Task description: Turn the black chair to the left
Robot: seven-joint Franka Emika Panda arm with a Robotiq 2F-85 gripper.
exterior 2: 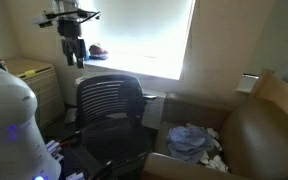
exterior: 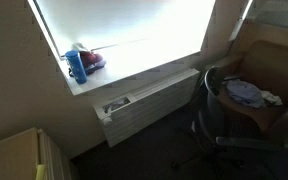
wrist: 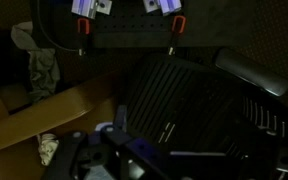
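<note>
Claw open and empty above the black chair

In the wrist view the claw (wrist: 127, 27) comes in from the bottom edge. Its two black fingers (wrist: 82, 25) stand far apart, spread wide, with nothing between them and nothing touching them. In an exterior view the claw (exterior 2: 73, 52) hangs in the air in front of the bright window, pointing down, above and behind the chair's back and clear of it.

The black chair (exterior 2: 109, 105) stands on the dark floor near the window, between the white robot body (exterior 2: 4, 110) and a brown armchair (exterior 2: 259, 125). Its curved backrest has a ribbed, mesh-like surface and faces that camera, with the seat and part of the base showing dimly below it. In the wrist view the same ribbed backrest (wrist: 179, 95) fills the middle of the picture, tilted, with an armrest (wrist: 252, 72) beside it. In an exterior view only the dark edge of the chair (exterior: 210, 98) shows, just beside the white radiator (exterior: 149, 102) under the window.

A heap of pale cloths (exterior 2: 196, 142) lies on the armchair's seat
</note>
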